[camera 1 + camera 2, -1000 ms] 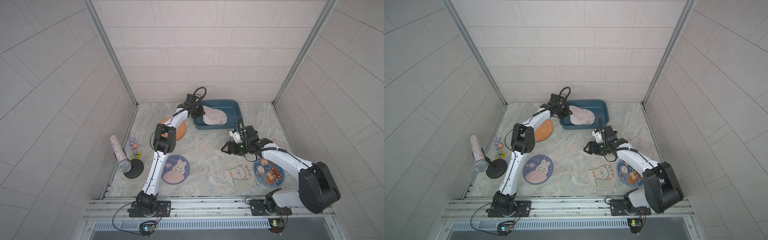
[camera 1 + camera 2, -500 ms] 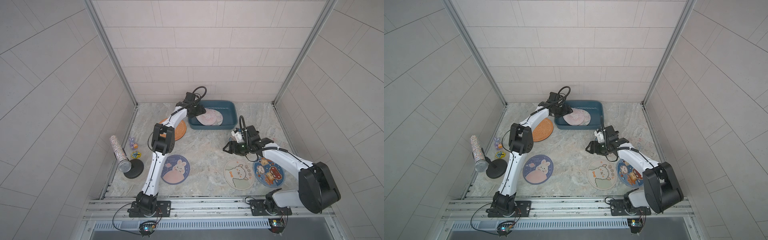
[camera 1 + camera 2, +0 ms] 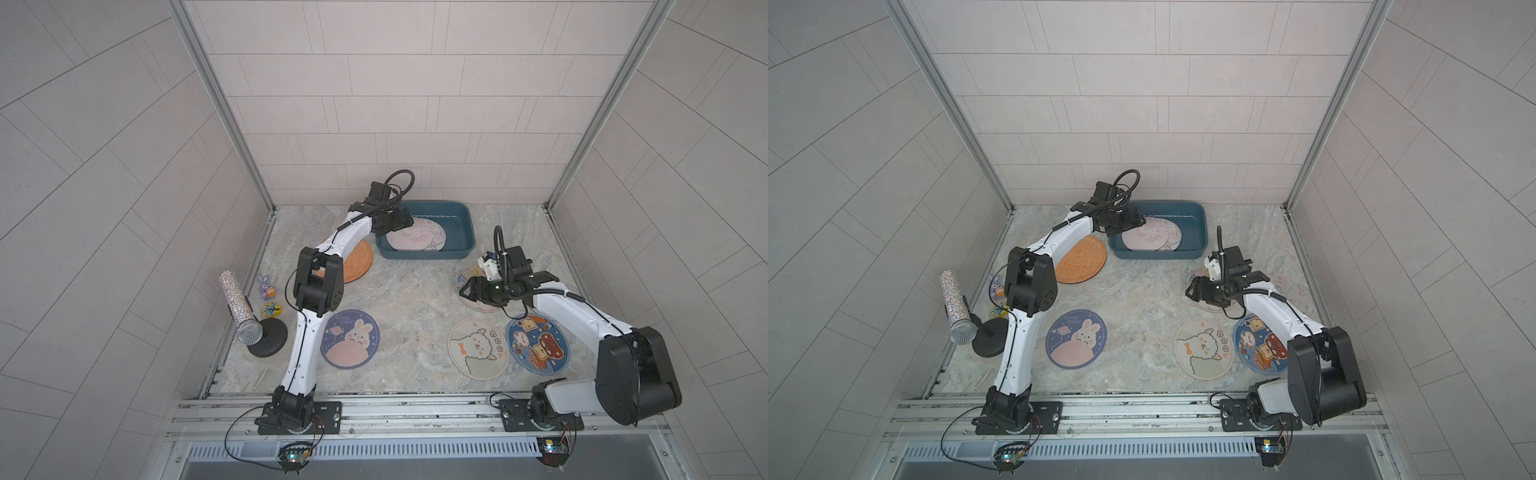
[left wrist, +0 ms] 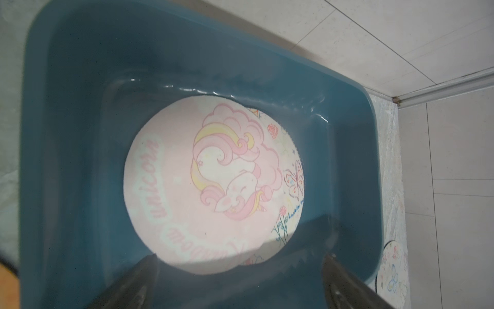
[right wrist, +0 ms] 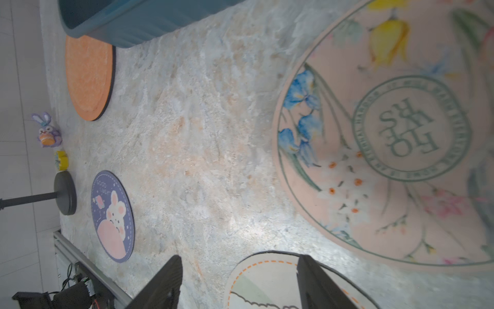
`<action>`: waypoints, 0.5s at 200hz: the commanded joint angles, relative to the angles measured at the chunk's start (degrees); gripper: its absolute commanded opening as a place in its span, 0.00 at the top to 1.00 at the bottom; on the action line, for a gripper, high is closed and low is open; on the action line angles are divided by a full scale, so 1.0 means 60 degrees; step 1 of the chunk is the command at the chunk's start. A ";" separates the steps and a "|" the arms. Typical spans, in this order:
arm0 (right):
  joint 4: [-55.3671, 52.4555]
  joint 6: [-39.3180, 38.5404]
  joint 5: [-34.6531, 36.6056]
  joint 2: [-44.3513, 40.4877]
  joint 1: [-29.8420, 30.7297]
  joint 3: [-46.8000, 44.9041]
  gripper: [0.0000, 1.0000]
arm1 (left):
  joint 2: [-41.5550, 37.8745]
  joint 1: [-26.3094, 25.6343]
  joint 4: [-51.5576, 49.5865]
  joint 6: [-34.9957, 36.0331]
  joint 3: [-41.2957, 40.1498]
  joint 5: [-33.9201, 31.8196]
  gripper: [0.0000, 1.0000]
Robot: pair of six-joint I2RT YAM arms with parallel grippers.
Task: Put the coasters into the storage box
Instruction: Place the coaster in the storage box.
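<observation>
The teal storage box (image 3: 464, 232) (image 3: 1198, 232) (image 4: 80, 107) stands at the back of the table. A pink unicorn coaster (image 3: 409, 241) (image 4: 211, 187) lies flat in it on top of another coaster (image 4: 294, 179). My left gripper (image 3: 405, 222) (image 4: 240, 258) hangs open over the box's left end, holding nothing. My right gripper (image 3: 467, 289) (image 5: 239, 258) is open just above the table, beside a floral coaster (image 3: 465, 274) (image 5: 387, 160). An alpaca coaster (image 3: 478, 349) (image 5: 267, 283), a navy toast coaster (image 3: 538, 343), a navy bunny coaster (image 3: 351, 338) and an orange coaster (image 3: 355, 262) lie loose.
A glittery microphone (image 3: 239, 307) on a black stand (image 3: 270, 336) leans at the table's left edge. A purple bunny figurine (image 3: 266, 286) and a small yellow item (image 3: 272, 309) sit beside it. Tiled walls close in the back and sides.
My left gripper has opened and let go of the pink unicorn coaster, which now lies flat in the box. The right gripper has drifted slightly to the right.
</observation>
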 commanded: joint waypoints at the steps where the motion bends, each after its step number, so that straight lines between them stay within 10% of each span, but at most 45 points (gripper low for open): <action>1: -0.0611 -0.0364 0.0580 -0.0215 -0.0403 0.0216 0.28 | -0.1084 -0.0041 0.0529 0.0167 -0.0872 -0.0192 0.00; 100: -0.0840 -0.0639 0.2010 0.1087 -0.2483 0.1083 0.18 | -0.4778 -0.0024 0.2670 -0.0211 -0.6495 0.0772 0.00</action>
